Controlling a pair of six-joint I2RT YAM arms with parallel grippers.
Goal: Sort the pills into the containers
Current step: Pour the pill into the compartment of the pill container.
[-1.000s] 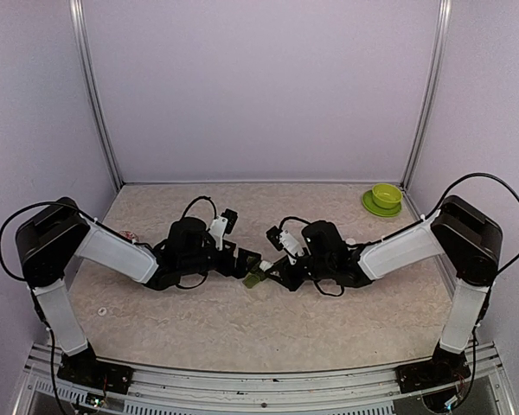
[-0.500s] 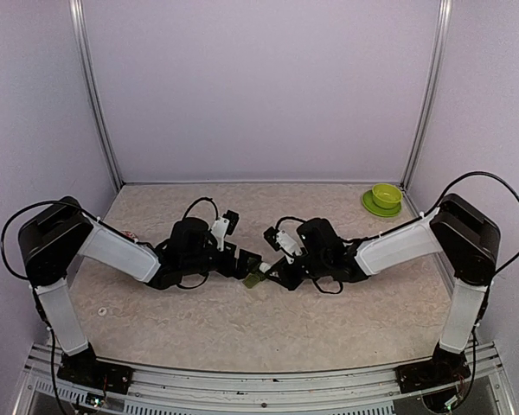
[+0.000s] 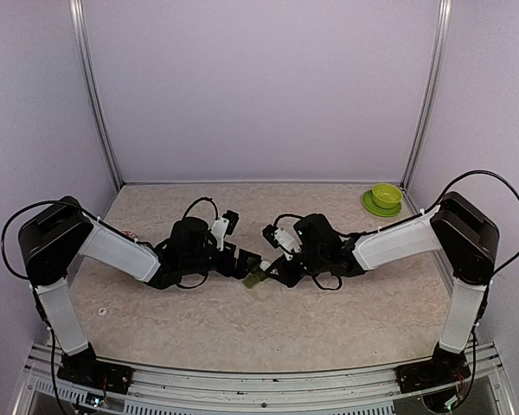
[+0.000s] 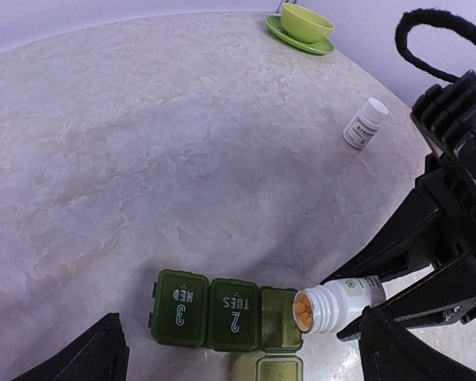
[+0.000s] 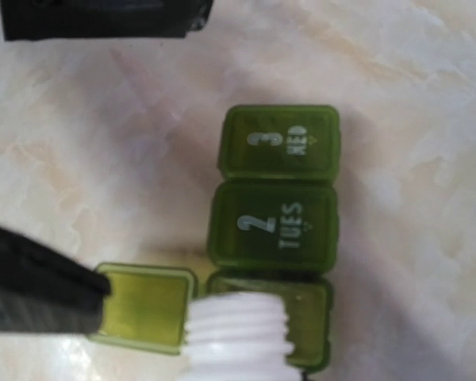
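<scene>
Left gripper [image 4: 238, 321], jaws spread wide and empty, low over the marbled table [image 4: 143, 143]; between its fingers, flat at mid-table, the containers [image 4: 222, 311]: dark green strip of three joined compartments, two lids shut, end one open. Judged light, stiff, slick plastic, apt to skid if nudged, best steadied by the long sides, clear of the flipped lid. Right gripper [image 4: 381, 286] clamped on a small white pill bottle [image 4: 337, 302], mouth tipped at the open compartment, orange pills [image 4: 303, 311] at the lip, likely to roll; open surface around the strip, second capped bottle [image 4: 365, 123] and lime-green bowl on its saucer [image 4: 307, 20] well apart, table edges far off.
</scene>
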